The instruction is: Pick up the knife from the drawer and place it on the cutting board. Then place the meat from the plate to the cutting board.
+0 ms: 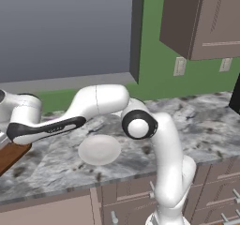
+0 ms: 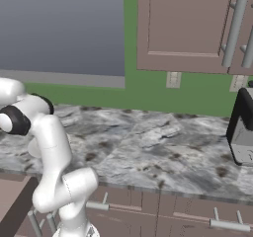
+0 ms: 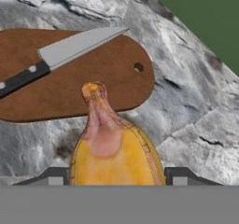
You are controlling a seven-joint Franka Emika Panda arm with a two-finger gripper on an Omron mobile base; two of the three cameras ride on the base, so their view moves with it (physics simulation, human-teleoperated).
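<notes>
While the arm (image 1: pixel 93 104) reaches far to the left over the marbled grey surface (image 1: pixel 206 125), I see my end effector (image 3: pixel 114 174) in the hand view pinching the meat (image 3: pixel 114 148), its two dark fingertips (image 3: pixel 179 175) set on either side of the golden-orange lump. The meat's narrow pinkish end points out past the fingertips and overlaps the near edge of the cutting board (image 3: pixel 93 87); I cannot tell whether it touches the board or hangs above it.

The knife (image 3: pixel 60 55) lies flat on the board, black handle toward the left of the hand view, silver blade angled toward the board's rounded end with the small hole, tip reaching just past the far edge.

From the left base view, a corner of the board shows at the left edge, and the white plate (image 1: pixel 99 149) sits to its right, near the front of the surface, bare.

From the right base view, a dark appliance (image 2: pixel 242 127) stands at the far right under the mauve wall cabinets (image 2: pixel 190 26).
</notes>
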